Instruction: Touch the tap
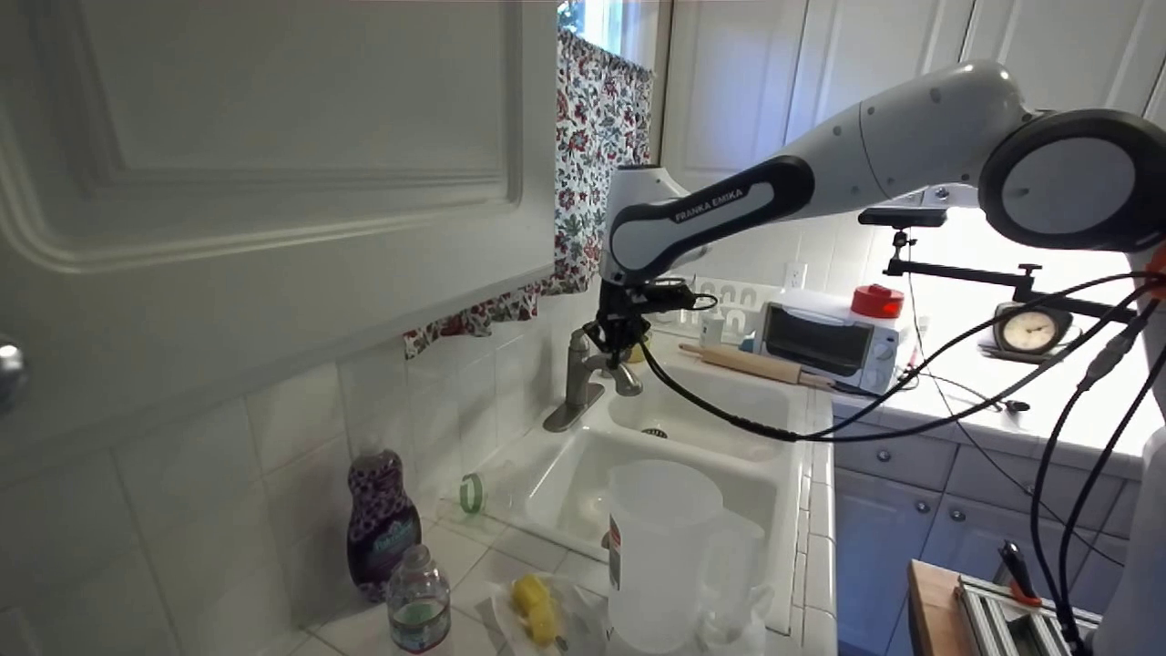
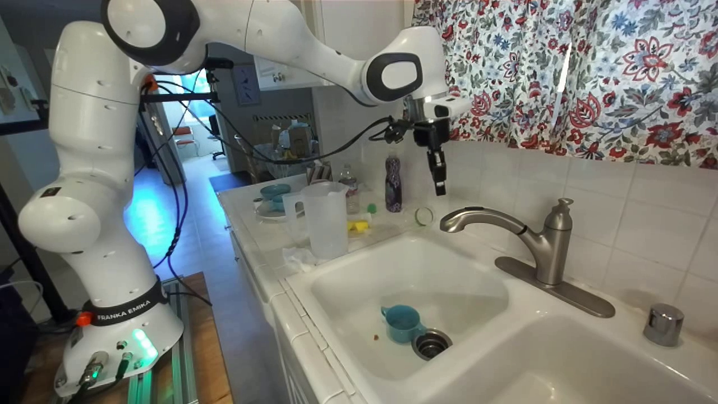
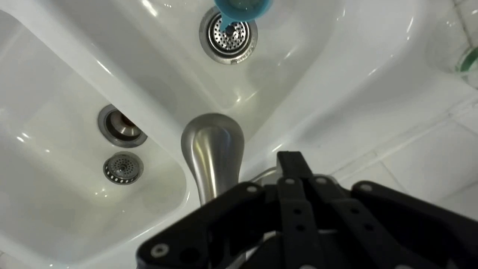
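One tap (image 2: 552,252) stands on the wall-side rim of the sink (image 2: 426,275), at the end of its divider (image 3: 112,87), with the long axis of its spout (image 2: 493,217) running out over the sink. Pressed together with nothing held, the jaws hang apart from it above the sink, toward the half with the blue cup (image 2: 403,324). The tap thus lies lower and toward the sink's middle, so the touch probably wants a sideways, downward move.

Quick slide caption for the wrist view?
Wrist view: closed tool beside the tap in frame, double sink below, part of a blue cup showing.
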